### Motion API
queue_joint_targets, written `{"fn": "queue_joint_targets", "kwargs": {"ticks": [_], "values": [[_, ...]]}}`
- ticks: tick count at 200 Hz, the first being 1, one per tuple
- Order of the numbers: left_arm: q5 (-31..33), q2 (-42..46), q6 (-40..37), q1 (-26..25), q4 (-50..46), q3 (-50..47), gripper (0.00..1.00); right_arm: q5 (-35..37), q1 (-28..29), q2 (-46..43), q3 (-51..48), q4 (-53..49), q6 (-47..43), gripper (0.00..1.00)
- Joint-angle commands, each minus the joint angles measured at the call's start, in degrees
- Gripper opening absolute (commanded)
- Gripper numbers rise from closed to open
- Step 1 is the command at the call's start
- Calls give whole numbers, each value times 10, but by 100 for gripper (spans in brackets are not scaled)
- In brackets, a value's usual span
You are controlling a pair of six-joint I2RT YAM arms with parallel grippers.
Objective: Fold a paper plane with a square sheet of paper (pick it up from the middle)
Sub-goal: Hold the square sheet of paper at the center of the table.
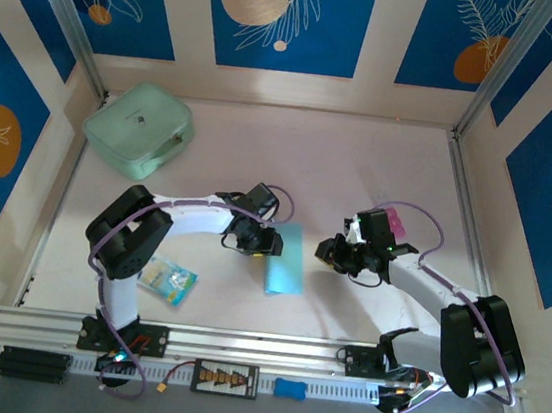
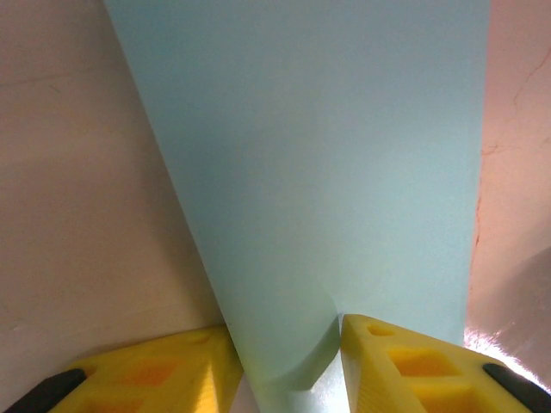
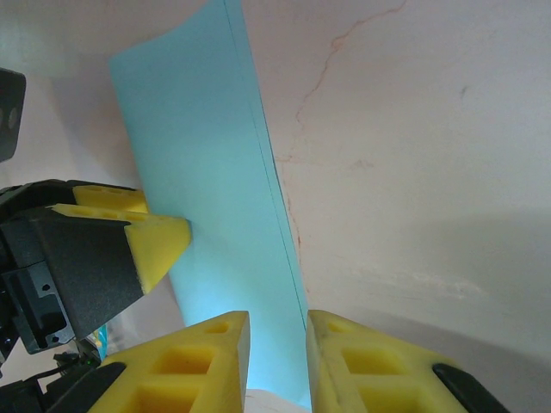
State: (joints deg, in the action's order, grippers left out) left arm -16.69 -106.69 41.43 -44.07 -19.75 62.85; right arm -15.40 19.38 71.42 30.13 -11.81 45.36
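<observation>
At table centre (image 1: 363,157) | square sheet of paper (image 1: 284,260) folded | left hand (image 2: 291,340) touching

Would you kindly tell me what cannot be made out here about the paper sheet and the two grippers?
- Left wrist: the paper sheet runs off the top edge; whether the left gripper pinches the curl between its fingers is unclear.
- Top external: the left gripper covers one edge of the sheet; any creases are too small.
- Right wrist: the right gripper hides the sheet's near end.
</observation>
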Motion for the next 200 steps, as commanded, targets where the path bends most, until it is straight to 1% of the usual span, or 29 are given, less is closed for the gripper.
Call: {"fn": "queue_joint_targets", "kwargs": {"ticks": [1,67,200], "values": [[36,-50,-14,-5,-1,-8,42,0,1,-7,4,-20,-10,26],[51,-54,-9,-9,-12,-3,43,3,1,-10,6,-28,-12,26],[57,-56,-5,-12,-14,-1,42,1,4,-10,3,-26,-10,26]]}}
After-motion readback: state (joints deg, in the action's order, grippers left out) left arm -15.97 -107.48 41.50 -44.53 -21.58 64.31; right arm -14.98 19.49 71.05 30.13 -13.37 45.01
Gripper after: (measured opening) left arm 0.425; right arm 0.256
